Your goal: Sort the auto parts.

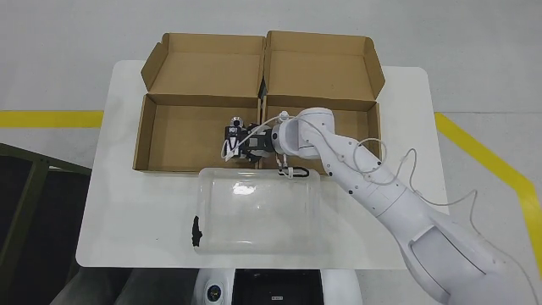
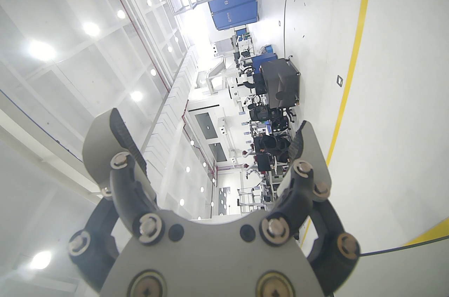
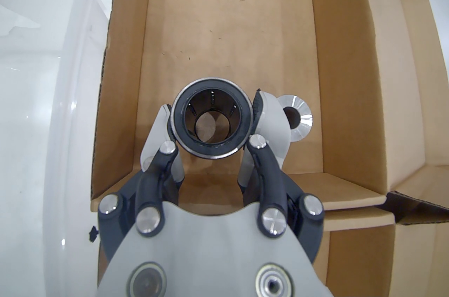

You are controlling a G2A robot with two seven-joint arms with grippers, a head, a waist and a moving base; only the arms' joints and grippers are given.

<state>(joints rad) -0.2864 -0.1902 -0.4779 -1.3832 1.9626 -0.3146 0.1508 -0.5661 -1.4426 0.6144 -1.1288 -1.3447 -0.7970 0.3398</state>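
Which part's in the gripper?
The black-rimmed hollow cylinder, clamped by the right gripper; the silver flanged part lies loose on the box floor.

Left box (image 1: 178, 135) beside right box (image 1: 356, 120), bin (image 1: 262, 212) in front

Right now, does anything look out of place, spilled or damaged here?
Nothing plainly wrong. The right gripper holds a black-rimmed sleeve over the left box, where a silver part lies. Only a small black piece at the clear bin's left edge is unexplained.
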